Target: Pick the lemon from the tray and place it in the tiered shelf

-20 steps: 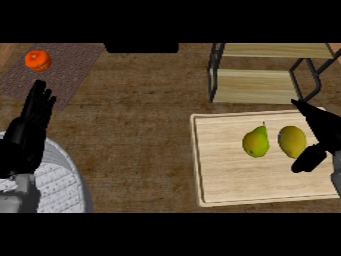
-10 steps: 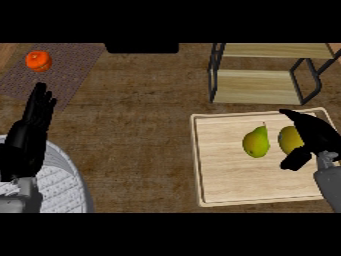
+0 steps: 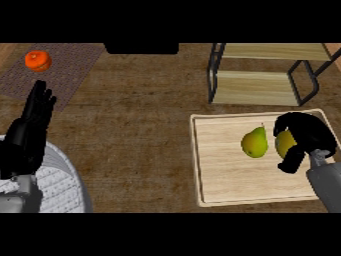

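A wooden tray lies at the right of the counter. On it stand a green-yellow pear and, just right of it, the yellow lemon, mostly hidden. My right hand covers the lemon, fingers curled over its top and far side and the thumb down at its near side. The lemon rests on the tray. The tiered shelf, black frame with light wooden boards, stands just behind the tray. My left hand rests open at the left, fingers up.
An orange sits on a brownish mat at the far left. A grey ribbed round object fills the lower left corner. A black box stands at the back edge.
My right hand has moved left from the tray's right edge onto the lemon and curled its fingers round it. The left hand has stayed put.
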